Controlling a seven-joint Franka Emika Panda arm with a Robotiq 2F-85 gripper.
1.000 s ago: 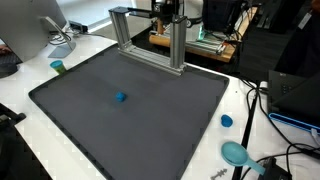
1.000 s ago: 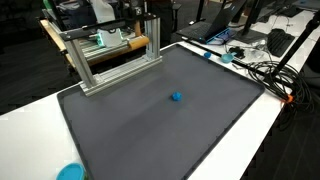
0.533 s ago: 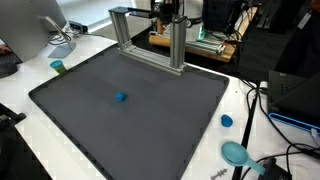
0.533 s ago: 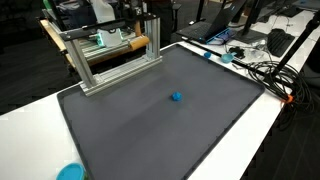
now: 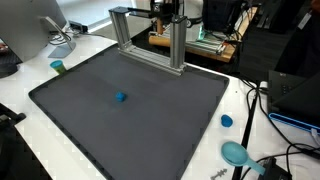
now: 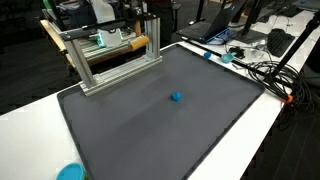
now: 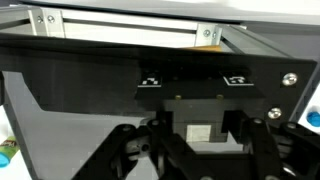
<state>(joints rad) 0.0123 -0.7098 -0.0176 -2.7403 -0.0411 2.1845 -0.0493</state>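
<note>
My gripper [image 5: 166, 12] sits high at the back of the table, right at the top of the aluminium frame [image 5: 178, 45]. In the wrist view the gripper [image 7: 200, 135] faces a black panel with screws, and the aluminium frame [image 7: 130, 25] runs across the top. A small pale square shows between the dark fingers [image 7: 160, 150]. They are a little more than half open, and hold nothing. A small blue object [image 5: 120, 97] [image 6: 176, 97] lies alone on the dark mat [image 5: 130, 135] [image 6: 140, 135], far from the gripper.
A teal cup [image 5: 58, 67] stands beside the mat, and a blue cap [image 5: 226, 121] and a teal spoon [image 5: 236, 153] lie on the white table. Cables [image 6: 255, 65] trail along one side. A monitor [image 5: 30, 30] stands at a corner, and benches with equipment stand behind the frame.
</note>
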